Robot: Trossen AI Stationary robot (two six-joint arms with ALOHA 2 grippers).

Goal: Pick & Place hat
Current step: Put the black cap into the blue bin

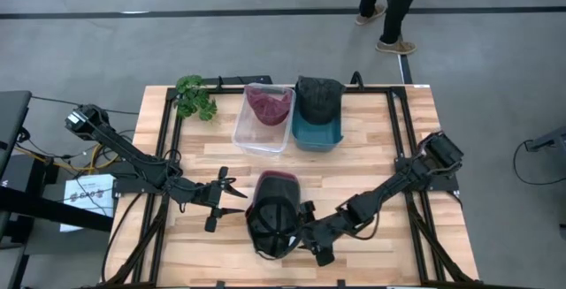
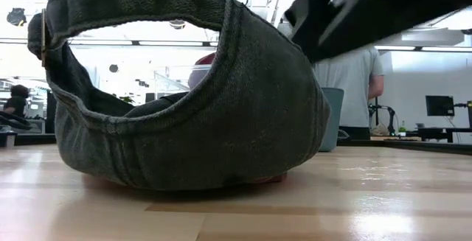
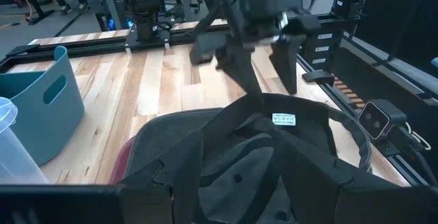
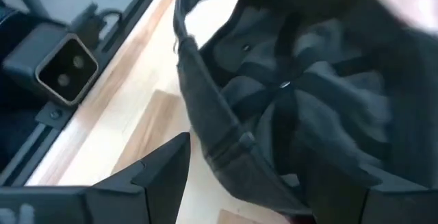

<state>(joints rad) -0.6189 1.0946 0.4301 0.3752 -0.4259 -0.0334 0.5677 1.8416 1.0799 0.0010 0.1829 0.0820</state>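
A dark hat (image 1: 272, 220) lies upside down on the table's near middle, opening up, its maroon brim (image 1: 276, 179) pointing to the far side; the low view shows its crown resting on the wood (image 2: 184, 123). My right gripper (image 1: 307, 231) is open at the hat's right side. In the right wrist view one finger (image 4: 161, 172) stands outside the hat's rim (image 4: 205, 101) and the other over the inside; no touch shows. My left gripper (image 1: 226, 199) waits open just left of the hat.
At the far middle stand a clear bin (image 1: 263, 117) with a maroon hat and a teal bin (image 1: 317, 121) with a dark hat. A green plant (image 1: 195, 96) sits at the far left. A person (image 1: 389, 11) stands beyond the far edge.
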